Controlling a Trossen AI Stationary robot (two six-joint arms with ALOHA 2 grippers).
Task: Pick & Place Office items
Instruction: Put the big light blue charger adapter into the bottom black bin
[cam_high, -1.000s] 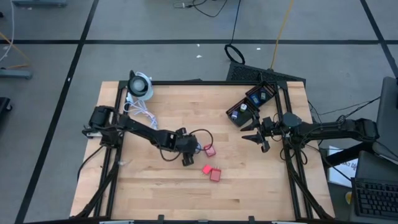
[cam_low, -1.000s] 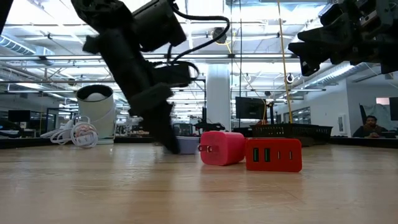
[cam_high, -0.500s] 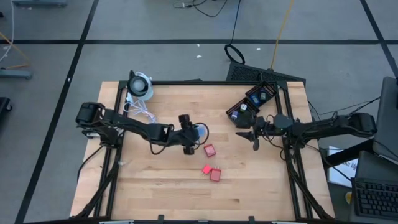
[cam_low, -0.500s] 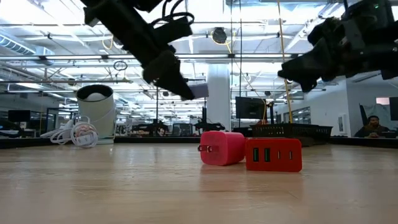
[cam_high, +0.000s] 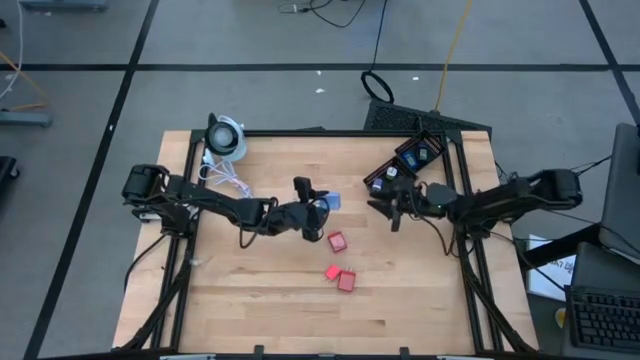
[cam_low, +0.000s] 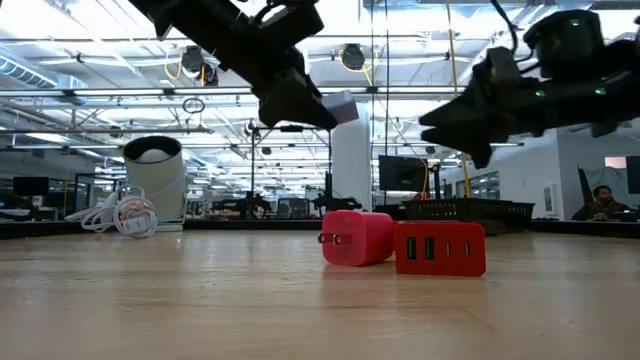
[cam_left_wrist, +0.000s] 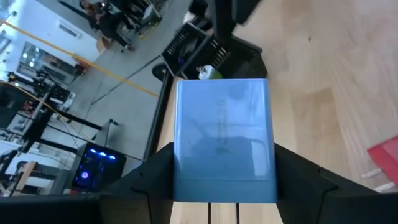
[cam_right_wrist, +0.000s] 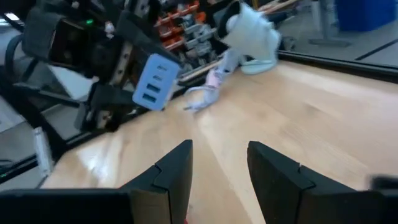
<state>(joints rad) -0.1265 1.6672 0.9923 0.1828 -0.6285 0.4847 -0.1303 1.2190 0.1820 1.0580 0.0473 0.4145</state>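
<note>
Pincer on my left arm (cam_high: 318, 206) pinches a blue charger block (cam_high: 331, 202) above mid-counter (cam_high: 250, 280). Three red and pink chargers (cam_high: 338, 272) wait below. Right pincer (cam_high: 385, 208) spread empty; black tray (cam_high: 405, 165) holds some.

- A white coiled cable (cam_high: 226, 180) lies by my table's (cam_high: 260, 300) far left corner.
- A round white-and-black device (cam_high: 225, 137) stands just beyond it.
- A black basket (cam_high: 408, 165) sits at the far right edge.
- A person (cam_low: 597, 203) sits in the room behind.
</note>
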